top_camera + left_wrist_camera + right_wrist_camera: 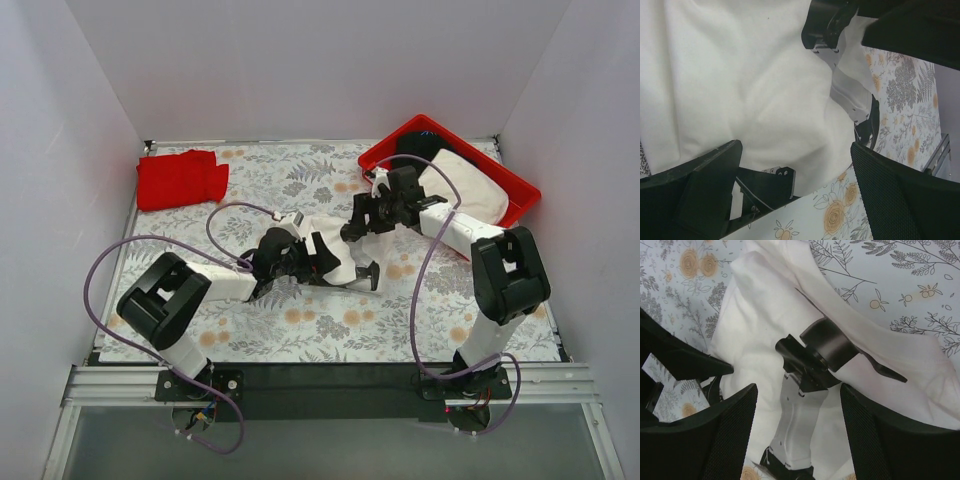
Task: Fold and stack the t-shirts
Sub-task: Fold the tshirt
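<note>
Top view first: the white t-shirt (338,255) lies bunched in the middle of the floral table cover (300,330). What shows of it runs slantwise from far-left to near-right, though both arms hide much of it and I cannot tell collar from hem. The left gripper (345,265) sits right over its near end, and the right gripper (360,220) hangs just beside its far edge. The red t-shirt (180,180) lies folded in the far left corner, well apart from both. The red tray (520,190) sits far right with an off-white garment (465,185) in it and a black garment (420,145) behind that.

Left wrist now: white cloth fills the picture. The left gripper's fingers (705,190) stand wide apart, the shirt spreads beyond them, and nothing is pinched. The right gripper's black tip (822,25) is over the cloth at the top.

Right wrist: the shirt is a rumpled band slanting from upper left to lower right. The right gripper's fingers (715,440) are spread wide and bare. Between them, on the cloth, lies the shirt's black and grey print, with a ridge of shirt running just beside its black end.
</note>
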